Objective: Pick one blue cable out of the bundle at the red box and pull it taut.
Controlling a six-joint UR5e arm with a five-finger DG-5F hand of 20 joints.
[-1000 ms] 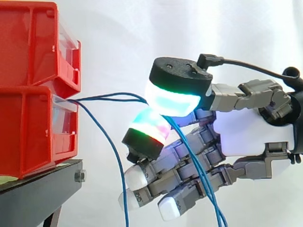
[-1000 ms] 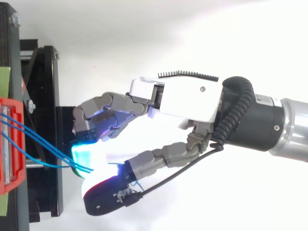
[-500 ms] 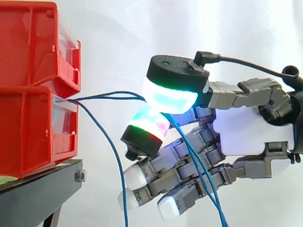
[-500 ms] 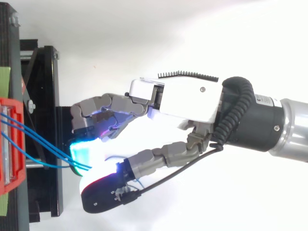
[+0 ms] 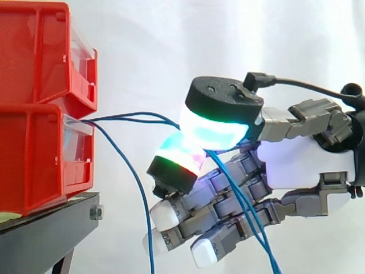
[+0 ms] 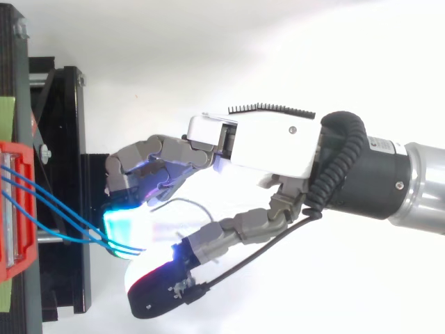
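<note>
From the side, you have the hand (image 5: 296,162) level with the lip of the lower red box (image 5: 34,154) on the black stand (image 5: 45,234). Its fingers are closed narrow, with two blue cables (image 5: 131,118) nipped between the cyan thumb pad (image 5: 214,128) and the green-and-red finger pad (image 5: 179,154) below it. Over the last half second the thumb pad slides back away from the box and drops a touch, while the finger pad hardly moves. The cables run from the box to the pads almost level with only a slight sag, then hang down across the curled fingers. A loose strand (image 5: 137,182) droops from the box towards the floor, untouched. From above, the hand (image 6: 271,142) shows the same shift: the thumb (image 6: 156,296) swings out and back from the red box (image 6: 21,264), and the blue cables (image 6: 55,202) slant from the box into the cyan glow. You have not started the pull, the span is not yet tight, and you seem to hold two cables rather than one.
</note>
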